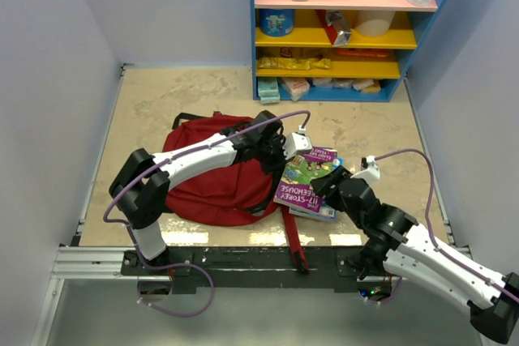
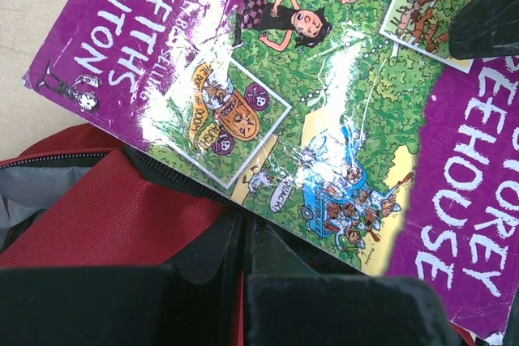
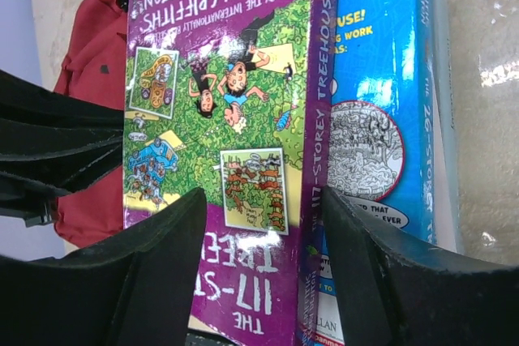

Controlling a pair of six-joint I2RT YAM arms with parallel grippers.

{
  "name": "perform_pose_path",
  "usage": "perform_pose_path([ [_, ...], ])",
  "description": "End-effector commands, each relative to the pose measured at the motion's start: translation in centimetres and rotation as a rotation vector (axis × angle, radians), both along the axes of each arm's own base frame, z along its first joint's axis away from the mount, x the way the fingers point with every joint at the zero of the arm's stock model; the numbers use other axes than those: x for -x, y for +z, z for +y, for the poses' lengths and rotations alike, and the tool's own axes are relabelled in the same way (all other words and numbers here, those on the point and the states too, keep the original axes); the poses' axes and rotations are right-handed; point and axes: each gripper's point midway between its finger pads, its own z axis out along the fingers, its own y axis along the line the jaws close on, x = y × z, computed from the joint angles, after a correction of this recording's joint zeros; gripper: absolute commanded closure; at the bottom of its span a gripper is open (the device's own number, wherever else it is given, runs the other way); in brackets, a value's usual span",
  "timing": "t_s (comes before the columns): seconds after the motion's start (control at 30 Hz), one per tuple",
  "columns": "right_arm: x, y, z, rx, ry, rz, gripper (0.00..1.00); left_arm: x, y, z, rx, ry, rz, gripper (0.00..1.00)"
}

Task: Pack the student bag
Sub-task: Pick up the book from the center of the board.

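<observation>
**Top external view: a paperback at the bag's mouth**

The student bag (image 1: pixel 212 188) lies flat on the counter (image 1: pixel 162 103), left of centre, with its long red strap (image 1: pixel 296 241) trailing towards the near edge. The left arm reaches across the bag to its right-hand side. There the left gripper (image 1: pixel 280 150) is narrowed to a slit, apparently pinching the black-edged lip of the opening. In the left wrist view a thin line of red fabric shows between the dark fingers (image 2: pixel 340 305). To the left of them the zip (image 2: pixel 49 160) runs above a patch of grey lining (image 2: pixel 32 196). That hold most likely keeps the mouth raised and parted, so something flat can slide in.

The right gripper (image 1: pixel 324 184) is part open around a purple paperback (image 1: pixel 304 174), "The 117-Storey Treehouse". One finger lies across the front cover (image 3: pixel 162 281) and the other sits beyond the spine. The paperback overlaps the bag's right edge, tilted, with its far corner over the opening. A blue book (image 3: pixel 377 135) from the same series lies just beside it on the counter, partly underneath.

Gripping at the spine end would probably leave the opposite edge free to lead into the bag. The step in hand looks like feeding the paperback under the lifted lip. The blue book is not yet packed.
</observation>
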Motion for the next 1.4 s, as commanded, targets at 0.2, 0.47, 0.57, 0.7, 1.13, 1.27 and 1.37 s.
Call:
perform_pose_path([
  [0.2,1.3,-0.1,3.6,-0.124,0.106,0.099,0.39,1.2,1.9,-3.1,0.118,-0.071,0.005,1.0],
  [0.47,-1.2,9.1,8.3,-0.255,0.284,-0.21,0.39,1.4,1.7,-3.1,0.112,-0.075,-0.002,1.0],
  [0.57,-1.7,11.0,8.6,-0.26,0.288,-0.265,0.39,1.5,1.3,-2.9,0.106,-0.074,-0.007,1.0],
  [0.7,-2.0,10.6,6.7,-0.211,0.207,-0.241,0.41,1.5,1.1,-2.7,0.103,-0.071,-0.009,1.0],
  [1.13,-0.6,4.3,-5.4,0.132,-0.283,0.028,0.4,2.1,3.7,-5.6,0.166,-0.115,0.009,1.0],
  [1.27,0.3,2.6,-7.1,0.15,-0.356,0.075,0.38,2.8,3.4,-6.5,0.166,-0.135,0.013,1.0],
  [1.37,0.8,2.2,-7.9,0.147,-0.38,0.079,0.37,2.9,3.5,-6.7,0.167,-0.14,0.009,1.0],
])
